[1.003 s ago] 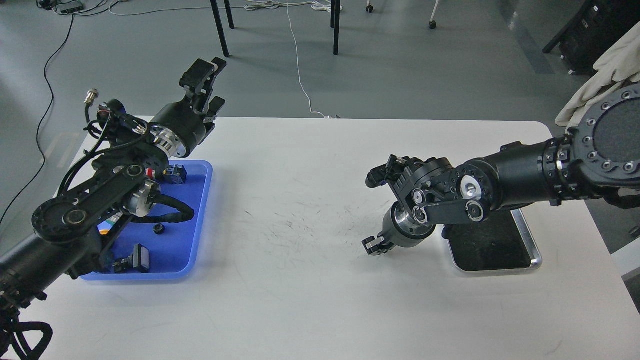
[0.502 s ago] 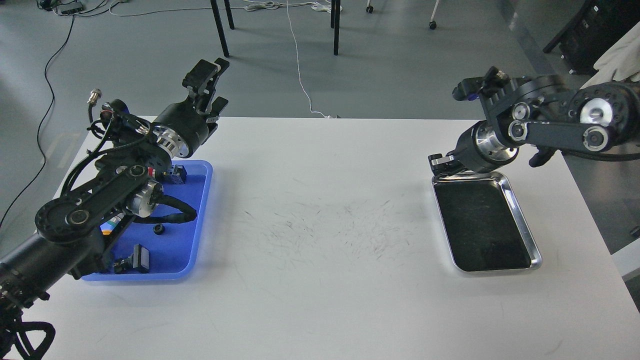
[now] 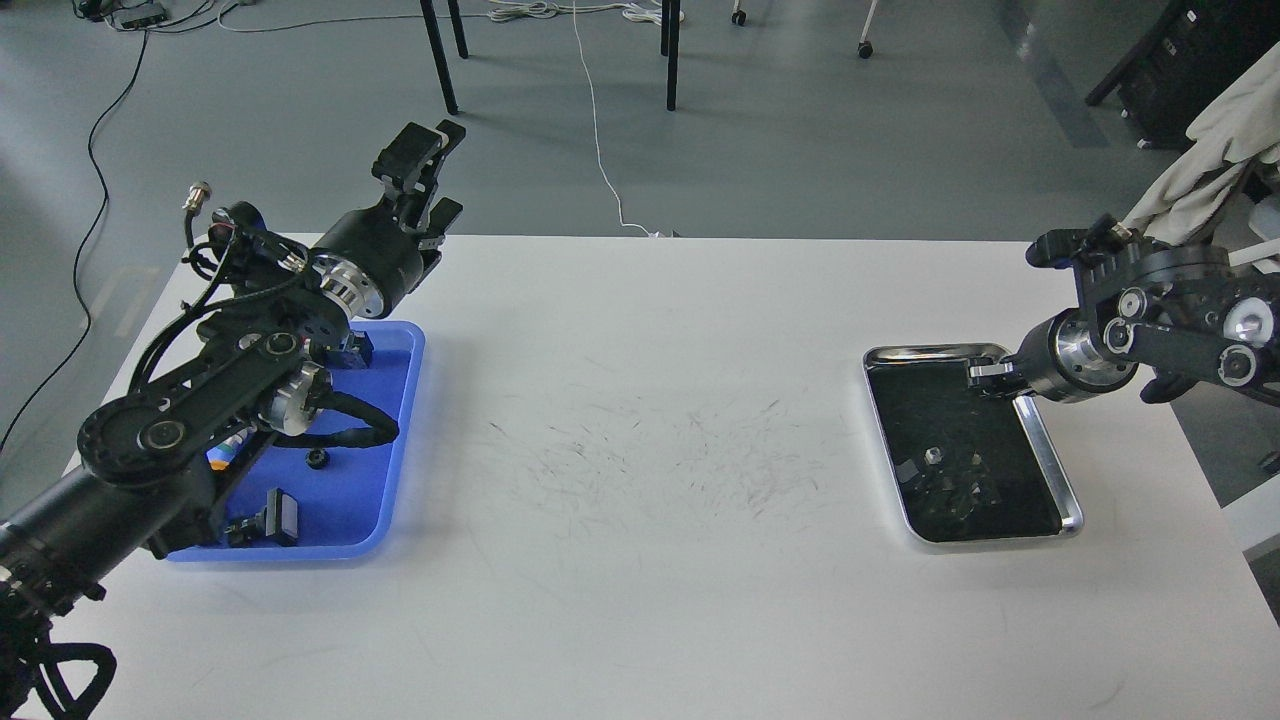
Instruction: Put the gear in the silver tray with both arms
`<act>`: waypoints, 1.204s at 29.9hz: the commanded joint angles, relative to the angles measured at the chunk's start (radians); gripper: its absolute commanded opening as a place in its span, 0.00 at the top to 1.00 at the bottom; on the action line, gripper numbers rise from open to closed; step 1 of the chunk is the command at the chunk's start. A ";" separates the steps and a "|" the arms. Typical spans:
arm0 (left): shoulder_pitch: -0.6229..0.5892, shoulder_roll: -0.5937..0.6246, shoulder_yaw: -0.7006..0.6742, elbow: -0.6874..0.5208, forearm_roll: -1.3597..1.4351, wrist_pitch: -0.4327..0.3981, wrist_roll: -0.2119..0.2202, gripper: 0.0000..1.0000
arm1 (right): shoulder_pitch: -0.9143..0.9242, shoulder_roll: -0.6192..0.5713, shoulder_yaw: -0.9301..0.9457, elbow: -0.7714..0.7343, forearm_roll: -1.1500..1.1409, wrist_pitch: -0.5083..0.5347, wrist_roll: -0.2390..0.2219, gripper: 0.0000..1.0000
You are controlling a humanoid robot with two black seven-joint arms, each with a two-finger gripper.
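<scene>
A small black gear [image 3: 317, 459] lies in the blue plastic tray [image 3: 402, 440] at the left, close to my left arm's forearm. The silver tray [image 3: 1052, 462] lies at the right, and its dark bottom shows only reflections. My left gripper [image 3: 437, 178] is open and empty, raised over the table's back left edge, well above and behind the gear. My right gripper [image 3: 985, 379] hangs low over the silver tray's upper right part. It is small and dark, so its fingers cannot be told apart, and nothing shows in it.
The blue tray also holds black parts at its front [image 3: 272, 520] and back [image 3: 352, 348]. The white table [image 3: 640, 420] has dark scuff marks in the middle. Chair legs and cables are on the floor behind. A pale cloth [image 3: 1215, 150] hangs at the far right.
My right arm swung from the table's middle up and to the right, then came down by the silver tray's right side. My left arm only drifted slightly.
</scene>
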 commanded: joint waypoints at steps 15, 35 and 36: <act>-0.006 0.000 0.000 0.005 -0.001 0.002 -0.001 0.02 | 0.006 0.026 0.057 -0.028 0.011 -0.004 -0.002 0.02; -0.009 -0.006 -0.017 0.012 -0.099 0.045 0.011 0.02 | -0.173 -0.110 1.224 -0.236 0.247 -0.022 0.004 0.02; -0.009 -0.003 -0.017 0.013 -0.116 0.045 0.012 0.02 | -0.199 -0.110 1.276 -0.233 0.311 -0.022 0.003 0.02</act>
